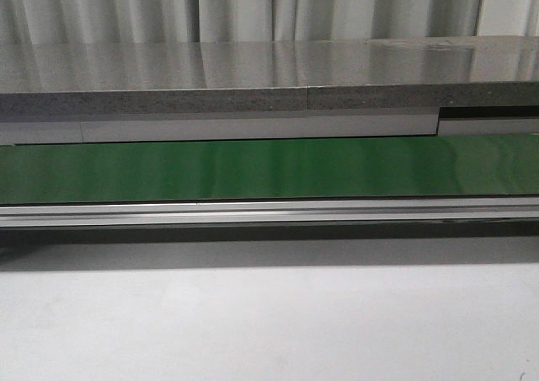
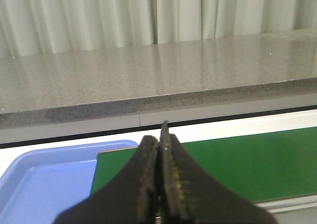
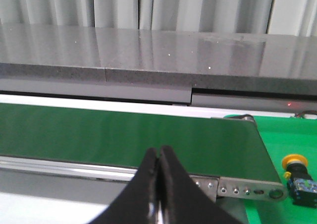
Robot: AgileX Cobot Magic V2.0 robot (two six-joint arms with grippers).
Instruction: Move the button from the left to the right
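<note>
The button [image 3: 295, 171], a yellow-orange mushroom cap on a black body with small green and yellow marks, sits on a bright green surface [image 3: 292, 135] just past the end of the green conveyor belt [image 3: 124, 135], in the right wrist view. My right gripper [image 3: 158, 152] is shut and empty, over the belt's near rail, well to the side of the button. My left gripper [image 2: 159, 140] is shut and empty, over the other end of the belt [image 2: 237, 159] beside a blue tray [image 2: 44, 174]. Neither gripper nor the button shows in the front view.
The green belt [image 1: 269, 169] runs across the front view with a metal rail [image 1: 269, 212] in front and a grey stone-like counter [image 1: 269, 77] behind. White tabletop [image 1: 269, 322] lies nearest. A bolted metal bracket [image 3: 242, 188] ends the belt rail. Curtains hang behind.
</note>
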